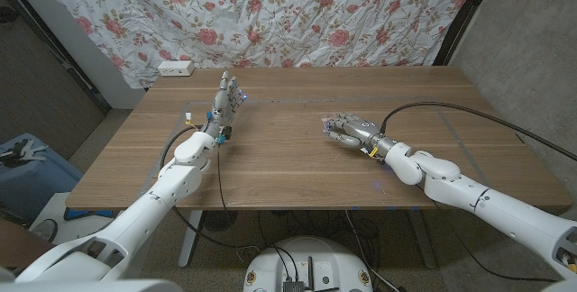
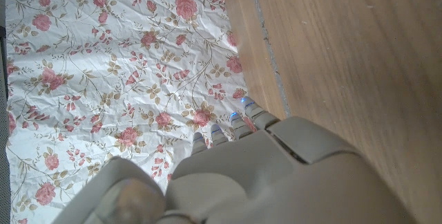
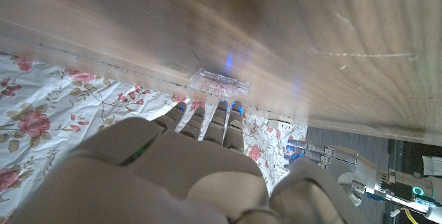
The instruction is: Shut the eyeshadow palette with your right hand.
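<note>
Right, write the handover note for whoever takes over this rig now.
Left hand: holds nothing, fingers apart, pointing level toward the curtain, on the table's left side.
Right hand: holds nothing; fingertips close to the eyeshadow palette, contact unclear.
Palette: clear case on the table; too blurred to tell whether the lid is up.
Done: right hand is at the palette.
Left: probably press the lid shut.

Wooden table (image 1: 297,161) and what rests on it.
A clear palette (image 3: 219,81) lies on the wood just beyond the right hand (image 1: 347,131); a white power strip (image 1: 175,68) sits at the far left corner.
</note>
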You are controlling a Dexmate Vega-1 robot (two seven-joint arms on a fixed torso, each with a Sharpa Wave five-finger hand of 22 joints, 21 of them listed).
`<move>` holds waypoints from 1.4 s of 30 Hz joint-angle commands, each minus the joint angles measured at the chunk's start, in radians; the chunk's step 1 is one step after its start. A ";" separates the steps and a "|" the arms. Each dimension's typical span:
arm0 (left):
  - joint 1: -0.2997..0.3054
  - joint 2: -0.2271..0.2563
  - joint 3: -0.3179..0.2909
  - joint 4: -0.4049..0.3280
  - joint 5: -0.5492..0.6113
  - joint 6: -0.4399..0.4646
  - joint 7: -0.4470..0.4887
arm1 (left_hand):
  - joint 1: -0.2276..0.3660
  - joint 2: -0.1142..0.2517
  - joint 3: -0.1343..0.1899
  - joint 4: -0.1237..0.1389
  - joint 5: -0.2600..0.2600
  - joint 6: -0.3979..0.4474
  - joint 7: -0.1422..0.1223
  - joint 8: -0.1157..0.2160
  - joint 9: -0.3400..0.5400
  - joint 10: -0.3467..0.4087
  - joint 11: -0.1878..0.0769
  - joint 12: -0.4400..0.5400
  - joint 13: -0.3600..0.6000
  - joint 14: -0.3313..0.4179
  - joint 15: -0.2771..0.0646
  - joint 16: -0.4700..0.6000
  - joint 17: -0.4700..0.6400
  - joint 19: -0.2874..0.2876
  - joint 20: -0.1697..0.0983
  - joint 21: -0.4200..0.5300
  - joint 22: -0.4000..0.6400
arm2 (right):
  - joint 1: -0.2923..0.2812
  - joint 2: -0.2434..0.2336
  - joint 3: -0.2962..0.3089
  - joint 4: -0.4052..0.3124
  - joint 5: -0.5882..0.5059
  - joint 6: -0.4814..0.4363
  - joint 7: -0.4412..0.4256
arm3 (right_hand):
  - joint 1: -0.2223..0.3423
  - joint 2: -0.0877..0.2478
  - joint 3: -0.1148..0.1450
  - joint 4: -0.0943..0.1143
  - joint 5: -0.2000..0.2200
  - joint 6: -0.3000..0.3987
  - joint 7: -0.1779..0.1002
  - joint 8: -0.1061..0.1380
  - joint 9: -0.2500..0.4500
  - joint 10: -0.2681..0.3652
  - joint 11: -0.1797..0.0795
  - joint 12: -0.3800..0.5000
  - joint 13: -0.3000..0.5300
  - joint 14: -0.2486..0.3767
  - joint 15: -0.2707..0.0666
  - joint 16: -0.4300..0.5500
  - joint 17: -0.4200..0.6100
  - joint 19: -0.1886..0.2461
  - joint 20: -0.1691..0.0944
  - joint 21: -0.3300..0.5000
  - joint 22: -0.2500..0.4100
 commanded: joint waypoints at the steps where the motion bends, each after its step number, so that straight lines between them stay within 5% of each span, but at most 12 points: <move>1: 0.000 0.000 0.000 0.000 0.000 0.000 0.000 | -0.003 -0.005 0.004 0.004 0.000 -0.003 -0.005 0.005 0.003 0.001 -0.005 0.005 0.003 -0.010 -0.071 0.007 0.003 0.008 -0.010 0.006 0.004 | 0.000 0.011 0.024 0.001 0.045 0.031 -0.030 | 0.014 0.037 0.003 0.001 0.005 -0.004 -0.003 -0.003 0.002 -0.005 -0.001 -0.003 0.001 -0.002 -0.013 -0.002 0.000 0.002 -0.002 0.007 0.002; 21: 0.000 0.000 0.000 0.001 0.000 0.000 0.000 | -0.003 -0.006 0.005 0.004 0.000 -0.003 -0.006 0.006 0.003 0.000 -0.007 0.005 0.003 -0.010 -0.072 0.007 0.003 0.008 -0.009 0.006 0.004 | 0.011 0.049 0.085 0.078 0.180 0.177 -0.113 | 0.026 0.038 0.010 -0.006 0.008 -0.012 -0.010 -0.005 0.002 -0.005 -0.001 0.000 0.001 0.017 -0.038 -0.004 -0.010 0.043 -0.014 0.016 0.001; 42: -0.001 -0.001 0.000 0.003 0.000 -0.001 -0.001 | -0.003 -0.006 0.006 0.004 0.000 -0.003 -0.006 0.006 0.003 0.001 -0.006 0.005 0.003 -0.010 -0.071 0.008 0.003 0.009 -0.009 0.007 0.004 | 0.035 0.127 0.115 0.140 0.312 0.202 -0.101 | 0.025 0.036 0.010 -0.004 0.010 -0.048 -0.018 -0.012 0.002 -0.040 -0.002 -0.007 0.001 0.024 -0.050 -0.008 -0.016 0.092 -0.039 0.023 0.000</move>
